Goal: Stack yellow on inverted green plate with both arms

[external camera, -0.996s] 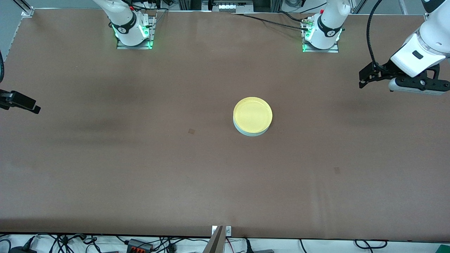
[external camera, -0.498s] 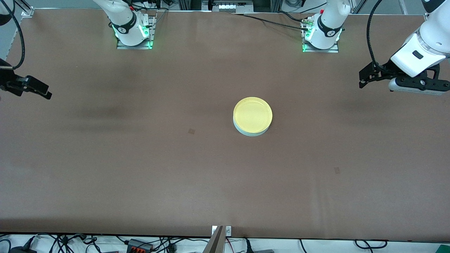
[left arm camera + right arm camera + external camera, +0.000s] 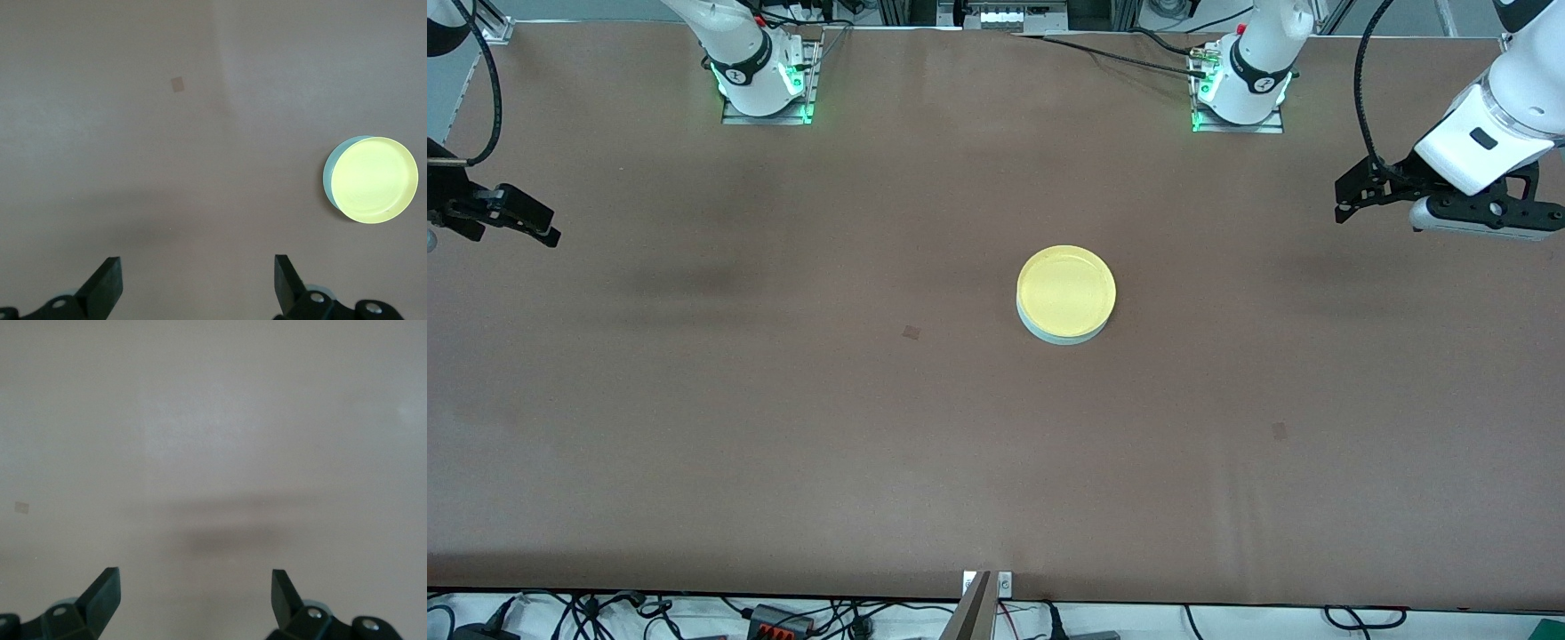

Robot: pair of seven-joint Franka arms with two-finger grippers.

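Resting on the green plate point(image 3: 1064, 334) mid-tabletop point(image 3: 783, 427), the yellow point(image 3: 1066, 293) lies toward eight o'clock of the empty, open left pincer point(image 3: 1352, 191), nearer than the open right pincer point(image 3: 529, 222).

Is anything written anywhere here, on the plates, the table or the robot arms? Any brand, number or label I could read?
No text can be read.
yellow plate: plain, no print.
green plate under it: only its edge shows, no print.
table: two small darker squares, no writing on them.
Black bands on the arm bases: each carries a small white mark, too small to read.
left hand and right hand: no labels visible.
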